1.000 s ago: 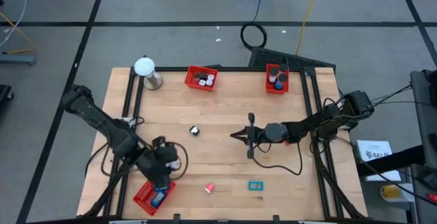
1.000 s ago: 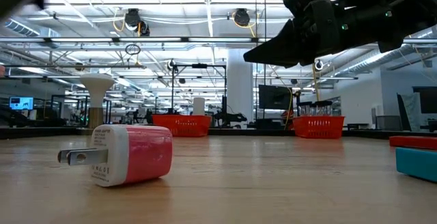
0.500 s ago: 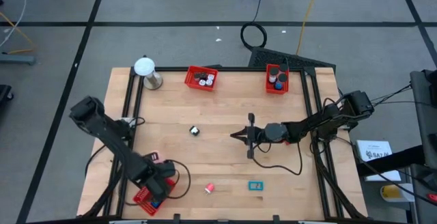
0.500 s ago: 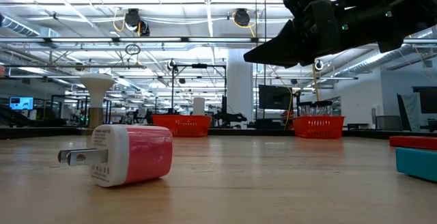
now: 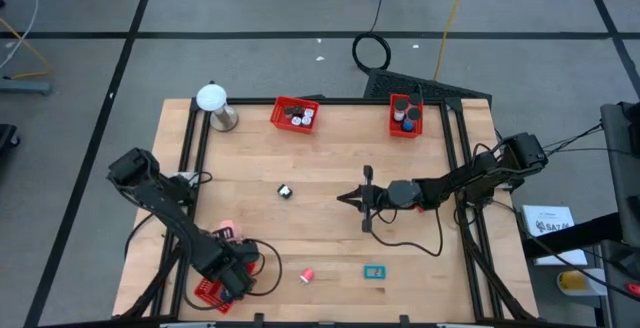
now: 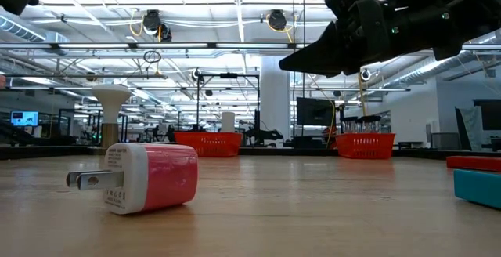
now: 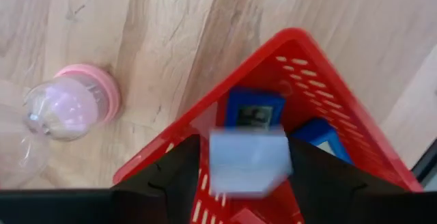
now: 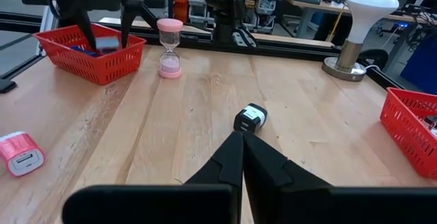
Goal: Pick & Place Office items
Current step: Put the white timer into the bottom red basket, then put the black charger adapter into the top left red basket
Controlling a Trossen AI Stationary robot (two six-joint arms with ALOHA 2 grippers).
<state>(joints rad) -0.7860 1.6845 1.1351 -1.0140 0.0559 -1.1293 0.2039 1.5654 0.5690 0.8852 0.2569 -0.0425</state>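
Writing: none readable.
Left claw (image 7: 249, 173): fingers apart, a pale block (image 7: 247, 160) between them, above the red tray (image 7: 328, 94).
Right claw (image 5: 349, 199): closed, mid-bench, near black-and-white item (image 8: 250, 117).

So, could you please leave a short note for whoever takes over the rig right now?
Left gripper: over the near-left red basket, with a pale block at its tip. I cannot tell whether it is gripped or released.
Right gripper: shut, empty, waiting mid-table just short of the black and white item.
Done: two blue pieces lie in the basket. The far-left tray and far-right tray hold items.
Left: confirm that the block lands in the basket. Loose on the table are the black and white item, the pink charger and the teal piece.
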